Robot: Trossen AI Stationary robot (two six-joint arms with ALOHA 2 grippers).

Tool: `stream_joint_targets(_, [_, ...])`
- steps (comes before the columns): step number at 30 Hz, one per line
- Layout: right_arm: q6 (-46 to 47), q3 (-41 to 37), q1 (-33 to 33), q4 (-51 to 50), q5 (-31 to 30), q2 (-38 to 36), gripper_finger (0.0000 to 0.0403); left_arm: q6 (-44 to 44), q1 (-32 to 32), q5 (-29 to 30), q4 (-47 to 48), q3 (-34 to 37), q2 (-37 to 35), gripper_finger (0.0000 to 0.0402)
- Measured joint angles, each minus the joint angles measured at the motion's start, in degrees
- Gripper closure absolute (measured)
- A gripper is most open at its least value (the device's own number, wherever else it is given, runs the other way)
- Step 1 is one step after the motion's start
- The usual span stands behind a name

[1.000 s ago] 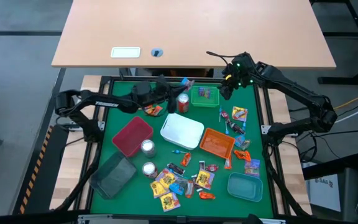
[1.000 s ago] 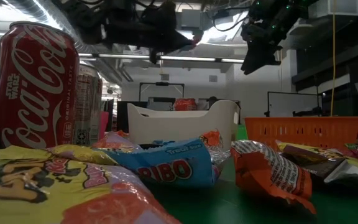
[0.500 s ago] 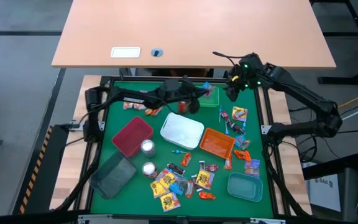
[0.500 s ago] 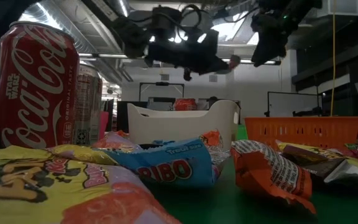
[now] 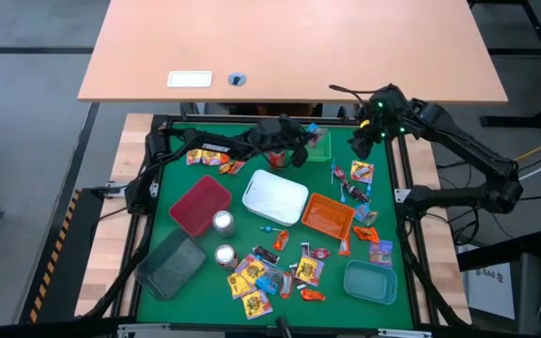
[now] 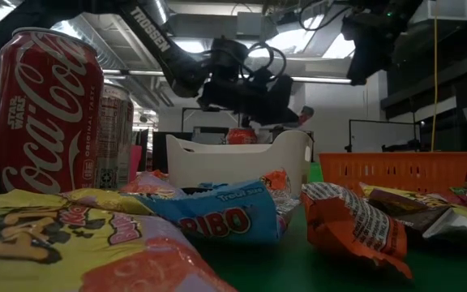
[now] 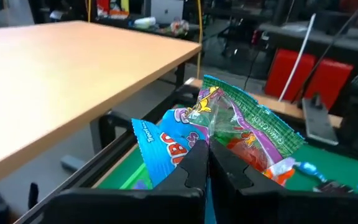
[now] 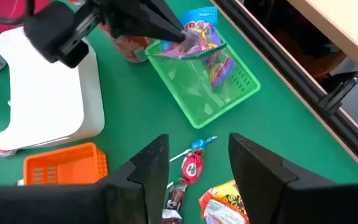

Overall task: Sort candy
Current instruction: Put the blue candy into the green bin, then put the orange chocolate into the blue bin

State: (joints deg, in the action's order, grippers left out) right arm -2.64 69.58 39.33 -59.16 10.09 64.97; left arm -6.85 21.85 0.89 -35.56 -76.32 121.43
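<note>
My left gripper [image 5: 304,143] reaches along the table's far edge and is shut on a crumpled blue, purple and green candy packet [image 7: 229,124], just over the green tray [image 8: 205,84]. That tray holds another colourful packet [image 8: 221,68]. My right gripper [image 5: 359,143] hangs open above the far right corner with nothing between its fingers [image 8: 194,168]. More candy lies loose near the table's front edge [image 5: 280,272] and along its right side [image 5: 360,192]. My left gripper pinches the packet between its two fingers at the packet's near edge [image 7: 205,142]. The fingers [image 8: 166,28] come about level from the table's left. The packet sticks out beyond the fingertips, lifted clear above the green tray.
A white tray [image 5: 275,195], an orange tray [image 5: 328,215], a red tray [image 5: 200,204], a grey tray [image 5: 171,265] and a teal tray [image 5: 370,282] stand on the green mat. Two silver cans [image 5: 224,222] stand at centre left, a red can [image 6: 47,113] close to the low camera.
My left gripper has carried the packet along the far edge toward the table's right and has sunk, so the packet now hangs over the green tray. My right gripper has drawn back a little toward the table's right edge, still open.
</note>
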Motion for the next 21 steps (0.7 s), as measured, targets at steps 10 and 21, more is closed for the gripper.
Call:
stream_joint_targets(10, [0.0,-4.5,0.0,-0.9,0.0,0.0,0.0237,4.5,-0.3,1.6,3.2,0.0,0.0,0.0321])
stream_joint_targets(21, [-3.4,-15.0,0.0,-0.2,-0.6,0.0,0.0237,4.5,-0.7,1.6,3.0,0.0,0.0,0.0298])
